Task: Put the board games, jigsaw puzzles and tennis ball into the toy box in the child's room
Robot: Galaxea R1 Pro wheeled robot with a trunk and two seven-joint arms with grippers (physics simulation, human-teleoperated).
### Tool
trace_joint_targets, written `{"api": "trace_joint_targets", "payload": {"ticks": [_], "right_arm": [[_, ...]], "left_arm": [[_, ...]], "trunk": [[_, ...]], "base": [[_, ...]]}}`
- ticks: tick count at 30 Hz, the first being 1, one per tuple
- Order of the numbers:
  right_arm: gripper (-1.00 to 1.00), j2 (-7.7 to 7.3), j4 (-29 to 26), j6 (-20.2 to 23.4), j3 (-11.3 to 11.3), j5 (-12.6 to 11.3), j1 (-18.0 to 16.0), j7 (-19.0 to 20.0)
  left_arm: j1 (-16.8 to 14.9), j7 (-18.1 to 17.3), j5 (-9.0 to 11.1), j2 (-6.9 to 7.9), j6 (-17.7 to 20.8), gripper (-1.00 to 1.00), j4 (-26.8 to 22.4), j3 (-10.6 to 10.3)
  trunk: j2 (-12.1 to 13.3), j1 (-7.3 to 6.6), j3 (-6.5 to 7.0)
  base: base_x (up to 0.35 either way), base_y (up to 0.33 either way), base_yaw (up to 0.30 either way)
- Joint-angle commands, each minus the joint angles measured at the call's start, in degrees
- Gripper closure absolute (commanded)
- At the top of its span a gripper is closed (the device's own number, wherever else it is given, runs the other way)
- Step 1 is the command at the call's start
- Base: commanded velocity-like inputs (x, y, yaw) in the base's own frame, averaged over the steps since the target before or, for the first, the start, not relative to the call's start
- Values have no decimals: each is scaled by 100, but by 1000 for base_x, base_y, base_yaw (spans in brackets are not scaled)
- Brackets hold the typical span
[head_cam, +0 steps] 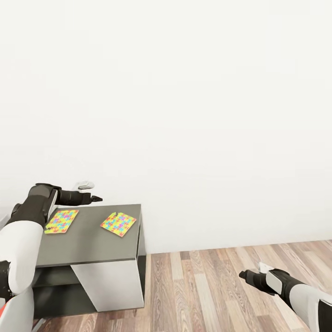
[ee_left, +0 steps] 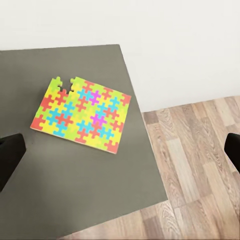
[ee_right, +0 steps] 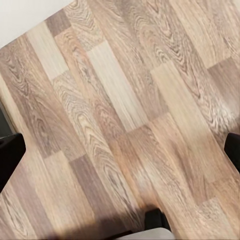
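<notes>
Floorboards lie under the right gripper, its fingers spread with nothing between them. Farther off, the left gripper, jaws wide apart, hangs over the table, where two jigsaw puzzles lie flat, well apart.

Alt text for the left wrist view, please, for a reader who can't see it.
A multicoloured jigsaw puzzle lies flat on the dark grey side unit of the table, with a gap in one edge near a corner. The left gripper is open above it, one dark finger at each side edge; white wall and wood floor lie beyond.
</notes>
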Motion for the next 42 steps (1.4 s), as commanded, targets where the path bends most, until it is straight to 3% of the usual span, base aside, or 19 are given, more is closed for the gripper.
{"api": "trace_joint_targets", "payload": {"ticks": [1,6,12,18,23,26,31,42], "right_arm": [[-100,-4,-6,30,50,-35,-6,15],[-100,0,-34,197,62,-31,-14,23],[-100,29,-54,803,74,17,-84,24],[-100,54,-59,1380,88,42,-391,13],[-100,64,-60,1499,87,49,-496,-76],[-100,66,-60,1522,87,48,-549,-229],[-100,116,-104,1528,90,50,-589,-468],[-100,192,-152,1513,103,55,-595,-627]], "left_arm": [[2,-55,-154,-14,8,-100,-4,28],[13,-54,-277,-38,-6,-100,-3,36],[17,-55,-327,-44,-10,-100,-2,40],[18,-63,-356,-49,44,-100,-2,47],[4,-67,-421,-70,101,-100,-2,45],[-24,10,-579,-83,235,-100,-2,43],[-38,341,-781,-145,500,-100,-2,48],[-45,974,-864,-304,663,-100,-2,51]], "trunk": [[-13,6,-23],[-13,6,-70],[-13,6,-120],[-13,6,-138],[-13,6,-141],[-13,6,-141],[-13,6,-142],[-13,6,-142]], "base": [[230,0,0],[148,0,0],[43,0,0],[9,0,0],[2,0,0],[0,0,0],[0,0,0],[0,0,0]]}}
